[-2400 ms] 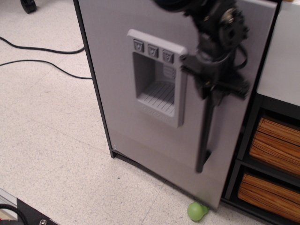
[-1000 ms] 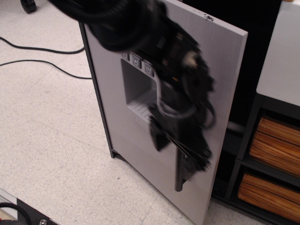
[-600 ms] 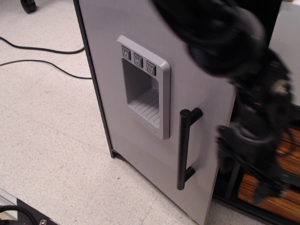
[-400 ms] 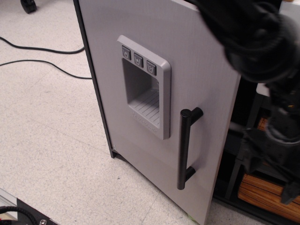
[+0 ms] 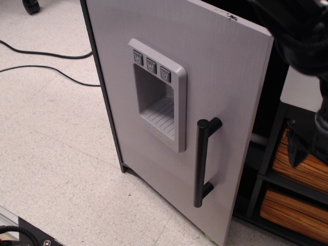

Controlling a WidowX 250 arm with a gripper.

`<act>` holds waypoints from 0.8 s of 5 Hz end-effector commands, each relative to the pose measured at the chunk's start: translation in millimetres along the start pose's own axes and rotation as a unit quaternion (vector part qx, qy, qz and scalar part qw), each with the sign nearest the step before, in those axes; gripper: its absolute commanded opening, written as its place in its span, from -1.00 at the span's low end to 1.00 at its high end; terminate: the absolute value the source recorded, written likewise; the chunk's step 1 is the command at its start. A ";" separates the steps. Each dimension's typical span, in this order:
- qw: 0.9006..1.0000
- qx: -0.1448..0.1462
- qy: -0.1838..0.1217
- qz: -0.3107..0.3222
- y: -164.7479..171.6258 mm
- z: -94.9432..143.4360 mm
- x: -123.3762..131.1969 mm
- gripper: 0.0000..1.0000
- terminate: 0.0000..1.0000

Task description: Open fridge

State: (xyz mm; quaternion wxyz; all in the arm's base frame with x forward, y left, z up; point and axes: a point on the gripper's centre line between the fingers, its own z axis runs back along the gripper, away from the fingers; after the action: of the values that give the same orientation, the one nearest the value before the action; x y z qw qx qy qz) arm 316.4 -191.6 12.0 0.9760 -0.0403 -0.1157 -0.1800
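The fridge point(image 5: 215, 66) is a small black cabinet with a flat grey door. The door stands swung partly open toward me, and a dark gap shows along its right edge. A moulded grey dispenser panel point(image 5: 156, 95) with three buttons sits on the door. The vertical black bar handle point(image 5: 201, 164) is free, with nothing on it. My arm point(image 5: 302, 31) is a blurred black mass at the top right. My gripper point(image 5: 305, 143) hangs at the right edge, to the right of the door and apart from it. Its jaws are too blurred to read.
A black shelf unit with wood-grain drawers point(image 5: 300, 166) stands right of the fridge under a white top point(image 5: 302, 89). Black cables point(image 5: 46, 69) lie on the speckled floor at left. A black plate point(image 5: 25, 233) sits at the bottom left corner.
The door has swung from shut to partly open. My gripper has come off the handle and moved right, past the door's edge, toward the frame's right side.
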 end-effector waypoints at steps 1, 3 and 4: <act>0.997 0.030 -0.037 0.058 35.4 35.4 21.8 1.00 -1.00; 0.990 0.061 -0.025 0.128 77.3 73.2 -3.2 1.00 -1.00; 0.986 0.064 -0.008 0.151 90.8 91.2 -26.5 1.00 -1.00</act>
State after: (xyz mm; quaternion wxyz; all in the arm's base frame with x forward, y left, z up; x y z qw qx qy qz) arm 299.4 -86.3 66.4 0.9953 0.0159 -0.0929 -0.0241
